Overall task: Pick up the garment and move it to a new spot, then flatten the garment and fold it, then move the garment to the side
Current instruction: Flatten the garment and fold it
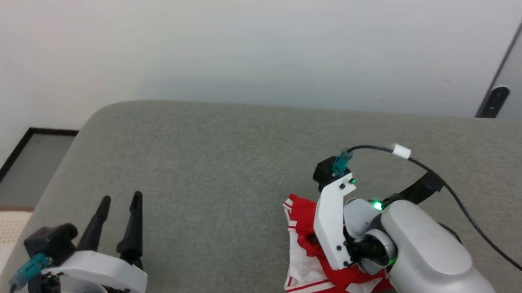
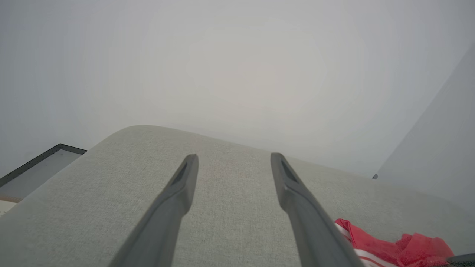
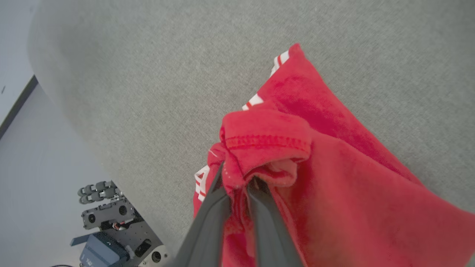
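head view: i see a grey upholstered top [image 1: 226,165], finely woven, with a softly rounded far-left corner and a plain pale wall behind it. the left gripper [image 1: 121,196] hovers over the near left part of that top. its two tapered dark fingers are spread apart and hold nothing. toward the near right part lies the garment [image 1: 303,215], a crumpled heap of red cloth with white panels and thin red-and-white striped trim, well apart from the rounded corner. the right arm's flat white bracket [image 1: 330,222] and smooth pale forearm [image 1: 424,245] stand over it and cover much of it (green lights glow at the wrist joint). a thin black cable [image 1: 457,199] with a white tag loops behind the arm.

left wrist view: the two matte grey fingers rise wide apart over bare weave, released. a rumpled red edge with a white stripe sits off to the lower right, clear of them.

right wrist view: the right gripper [image 3: 237,185] is clenched on a bunched fold of the jersey. a stitched hem curls over just above the fingertips. the fabric looks soft and slightly fuzzy, and it spreads in a broad red sheet across the top to the right. beyond the edge at lower left, dark metal hardware [image 3: 111,230] stands on a smooth grey floor.
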You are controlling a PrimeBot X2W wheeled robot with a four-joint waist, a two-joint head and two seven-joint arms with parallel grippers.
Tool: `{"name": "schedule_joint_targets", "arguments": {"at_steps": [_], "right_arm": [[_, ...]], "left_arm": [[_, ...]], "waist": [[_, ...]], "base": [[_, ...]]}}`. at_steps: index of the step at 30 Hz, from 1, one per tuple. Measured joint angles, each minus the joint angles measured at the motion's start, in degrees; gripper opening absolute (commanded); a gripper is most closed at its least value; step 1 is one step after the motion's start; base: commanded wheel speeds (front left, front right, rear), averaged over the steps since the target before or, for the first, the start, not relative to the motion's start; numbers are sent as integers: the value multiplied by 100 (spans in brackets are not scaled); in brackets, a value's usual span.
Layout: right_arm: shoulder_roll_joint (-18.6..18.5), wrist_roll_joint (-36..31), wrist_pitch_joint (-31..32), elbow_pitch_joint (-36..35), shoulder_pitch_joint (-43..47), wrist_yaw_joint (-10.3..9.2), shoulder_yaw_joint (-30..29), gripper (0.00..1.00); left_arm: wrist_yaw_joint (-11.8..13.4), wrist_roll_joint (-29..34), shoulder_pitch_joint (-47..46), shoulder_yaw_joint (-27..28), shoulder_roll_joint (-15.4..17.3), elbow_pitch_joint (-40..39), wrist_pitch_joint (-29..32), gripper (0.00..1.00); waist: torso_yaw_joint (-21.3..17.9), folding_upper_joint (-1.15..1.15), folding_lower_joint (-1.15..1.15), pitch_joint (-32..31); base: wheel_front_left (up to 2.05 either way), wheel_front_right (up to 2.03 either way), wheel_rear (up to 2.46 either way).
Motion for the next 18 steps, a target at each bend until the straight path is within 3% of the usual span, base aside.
{"name": "schedule_joint_targets", "arguments": {"at_steps": [13, 14, 15, 16, 18], "right_arm": [[4, 29, -744, 1180, -481, 0, 1103, 0], [3, 64, -761, 1206, -511, 0, 1166, 11], [1, 181, -762, 1210, -523, 0, 1230, 41], [0, 213, -776, 1213, -544, 0, 1337, 100], [5, 296, -750, 1225, -614, 0, 1495, 100]], "left_arm": [[-99, -71, -185, -96, -62, 350, -81, 100], [-100, -93, -185, -91, -59, 365, -94, 100], [-100, -107, -184, -88, -55, 378, -96, 100], [-100, -110, -183, -78, -45, 387, -100, 100], [-100, -118, -182, -63, -23, 394, -103, 100]], "waist": [[396, 0, 0, 118], [391, 0, 0, 112], [384, 0, 0, 103], [371, 0, 0, 97], [339, 0, 0, 79]], "base": [[0, 0, 0], [0, 0, 0], [0, 0, 0], [0, 0, 0], [0, 0, 0]]}}
